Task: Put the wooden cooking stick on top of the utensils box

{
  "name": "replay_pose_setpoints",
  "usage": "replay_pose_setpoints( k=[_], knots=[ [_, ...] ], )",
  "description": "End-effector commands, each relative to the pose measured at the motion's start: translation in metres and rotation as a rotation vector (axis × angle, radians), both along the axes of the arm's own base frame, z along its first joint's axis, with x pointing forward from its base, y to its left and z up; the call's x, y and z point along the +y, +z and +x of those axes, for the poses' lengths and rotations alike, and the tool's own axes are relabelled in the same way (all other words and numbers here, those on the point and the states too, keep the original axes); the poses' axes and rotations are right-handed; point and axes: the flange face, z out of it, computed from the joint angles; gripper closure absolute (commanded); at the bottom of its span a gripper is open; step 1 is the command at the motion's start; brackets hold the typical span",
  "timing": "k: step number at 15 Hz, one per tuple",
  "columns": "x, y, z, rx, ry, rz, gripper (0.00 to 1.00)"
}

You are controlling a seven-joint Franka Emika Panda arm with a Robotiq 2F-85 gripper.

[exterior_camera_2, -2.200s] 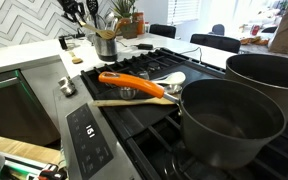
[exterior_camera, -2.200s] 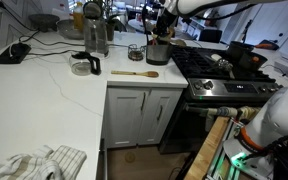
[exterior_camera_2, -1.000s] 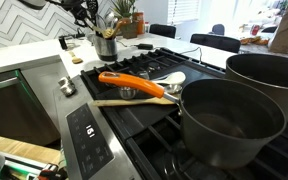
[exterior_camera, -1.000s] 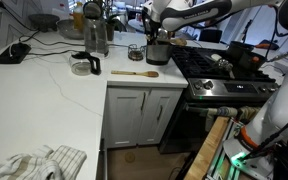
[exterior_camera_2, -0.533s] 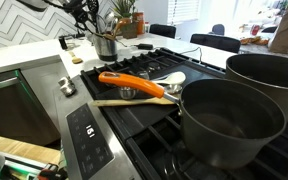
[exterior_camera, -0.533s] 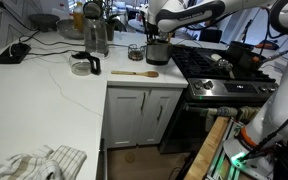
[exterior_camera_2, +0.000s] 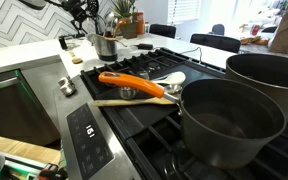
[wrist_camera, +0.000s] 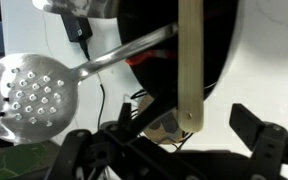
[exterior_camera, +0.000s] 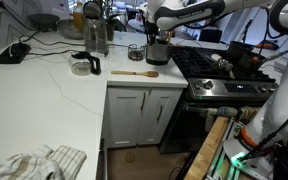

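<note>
In the wrist view the wooden cooking stick (wrist_camera: 190, 60) is a flat pale slat with a small hole near its end. It lies across the dark mouth of the utensils box (wrist_camera: 219, 60). My gripper (wrist_camera: 187, 135) is open, its black fingers wide on either side of the stick's end and not touching it. A perforated metal spoon (wrist_camera: 29, 95) sticks out of the same box. In both exterior views the gripper (exterior_camera: 156, 27) (exterior_camera_2: 84, 12) hangs just above the metal utensils box (exterior_camera: 157, 52) (exterior_camera_2: 106, 46) beside the stove.
Another wooden spoon (exterior_camera: 134, 73) lies on the white counter near a glass jar (exterior_camera: 136, 52) and a kettle (exterior_camera: 95, 35). On the stove are a wooden spatula (exterior_camera_2: 134, 101) and two dark pots (exterior_camera_2: 229, 120), one with an orange handle. A cloth (exterior_camera: 39, 163) lies at the counter's near end.
The arm has shifted and turned a little over the utensils box and is still moving. The jaws have spread and let go of the stick. Nothing else has moved.
</note>
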Motion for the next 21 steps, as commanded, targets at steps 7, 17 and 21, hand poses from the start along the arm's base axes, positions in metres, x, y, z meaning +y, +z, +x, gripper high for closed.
replay_pose_setpoints(
  k=[7,17,21],
  knots=[
    [0.046,0.036,-0.093,0.236,0.069,0.192,0.00],
    [-0.063,0.060,-0.231,0.237,-0.063,0.458,0.00],
    [-0.081,0.063,-0.232,0.262,-0.056,0.442,0.00]
  ],
)
